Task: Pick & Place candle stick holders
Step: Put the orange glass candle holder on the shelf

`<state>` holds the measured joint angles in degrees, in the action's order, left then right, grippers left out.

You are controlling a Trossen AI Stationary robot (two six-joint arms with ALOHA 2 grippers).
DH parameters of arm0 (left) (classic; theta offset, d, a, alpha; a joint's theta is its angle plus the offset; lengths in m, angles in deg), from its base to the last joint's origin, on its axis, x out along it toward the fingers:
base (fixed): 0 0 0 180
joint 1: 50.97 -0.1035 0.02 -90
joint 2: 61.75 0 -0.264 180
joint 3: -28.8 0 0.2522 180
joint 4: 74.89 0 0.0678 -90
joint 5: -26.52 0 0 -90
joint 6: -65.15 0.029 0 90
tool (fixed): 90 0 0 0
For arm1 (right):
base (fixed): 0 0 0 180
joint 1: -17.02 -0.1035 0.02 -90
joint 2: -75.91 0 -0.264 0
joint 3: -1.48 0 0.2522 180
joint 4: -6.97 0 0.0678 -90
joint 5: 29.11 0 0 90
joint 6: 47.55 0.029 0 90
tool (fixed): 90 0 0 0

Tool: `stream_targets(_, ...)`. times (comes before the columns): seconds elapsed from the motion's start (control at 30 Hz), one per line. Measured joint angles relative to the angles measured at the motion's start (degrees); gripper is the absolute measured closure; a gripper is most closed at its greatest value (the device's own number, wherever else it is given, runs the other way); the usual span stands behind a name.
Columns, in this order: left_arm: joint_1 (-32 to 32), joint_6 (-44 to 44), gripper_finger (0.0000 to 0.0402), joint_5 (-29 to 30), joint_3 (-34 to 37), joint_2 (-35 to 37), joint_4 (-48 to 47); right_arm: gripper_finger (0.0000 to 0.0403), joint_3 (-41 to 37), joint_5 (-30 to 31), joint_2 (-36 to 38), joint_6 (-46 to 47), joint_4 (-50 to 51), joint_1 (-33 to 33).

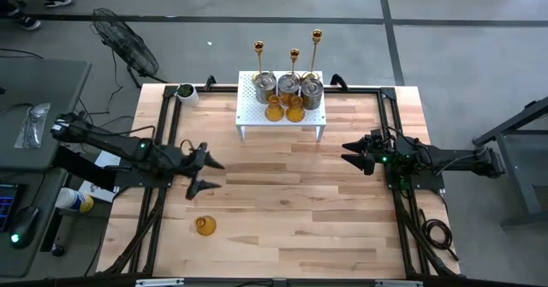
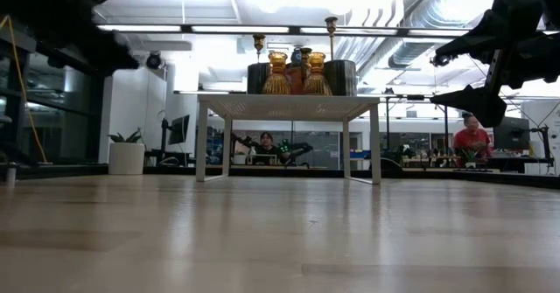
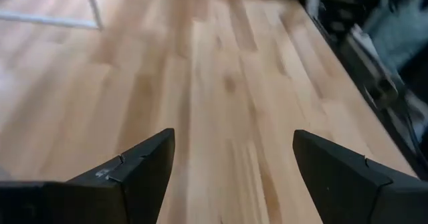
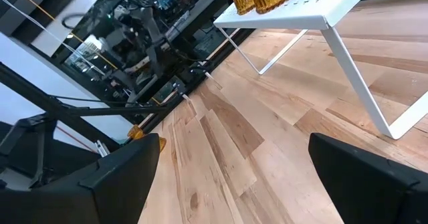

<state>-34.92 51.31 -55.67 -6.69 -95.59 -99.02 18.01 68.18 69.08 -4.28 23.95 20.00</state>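
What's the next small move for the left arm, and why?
Probably nothing to carry yet: the left gripper is open and empty, over bare table. One amber holder stands alone near the front edge; two more sit on the rack. I'd swing it down toward the lone holder to pick it up. The right gripper waits, open.

Rack [image 1: 281, 116] sits at the table's [image 1: 282, 201] far edge, centre. On it: three stemmed candlesticks [image 1: 294, 57] in the back row, three metal cups [image 1: 288, 86] in front of them, two glass holders [image 1: 285, 110] at the front edge. Third glass holder [image 1: 205, 225] stands alone on the table, near-left, well apart from the rack. White cup [image 1: 187, 92] at the far-left corner. Left gripper [image 1: 208, 173] over the left side, just behind the lone holder; right gripper [image 1: 349, 152] over the right side, near the rack's right end.
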Motion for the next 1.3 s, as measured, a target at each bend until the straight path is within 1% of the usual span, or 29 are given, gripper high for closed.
stream_targets(0.23,8.03,-0.02,0.0103,-0.06,4.08,8.48,-9.16,0.0027,0.00,0.02,0.00,0.00,0.00,0.01)
stream_targets(0.4,13.12,-1.02,0.0103,-3.20,4.55,11.69,-16.12,0.0027,0.00,0.02,0.00,0.00,0.00,0.01)
stream_targets(0.47,15.18,-2.04,0.0103,-3.30,4.63,12.02,-16.34,0.0027,0.00,0.02,0.00,0.00,0.00,0.01)
stream_targets(0.6,19.28,-2.54,0.0103,-2.98,4.63,11.99,-16.60,0.0027,0.00,0.02,0.00,0.00,0.00,0.00)
stream_targets(0.73,22.97,-7.67,0.0103,-2.90,4.60,11.11,-18.97,0.0027,0.00,0.02,0.00,0.00,0.00,0.00)
stream_targets(0.87,25.28,-8.11,0.0103,-1.25,4.60,9.48,-19.31,0.0027,0.00,0.02,0.00,0.00,0.01,0.01)
stream_targets(1.17,26.05,-8.96,0.0103,-3.02,4.60,4.13,-19.33,0.0027,0.00,0.02,0.00,0.00,0.00,0.00)
stream_targets(1.3,26.05,-8.61,0.0103,-4.07,4.60,0.89,-17.69,0.0027,0.00,0.02,0.00,0.00,0.00,0.00)
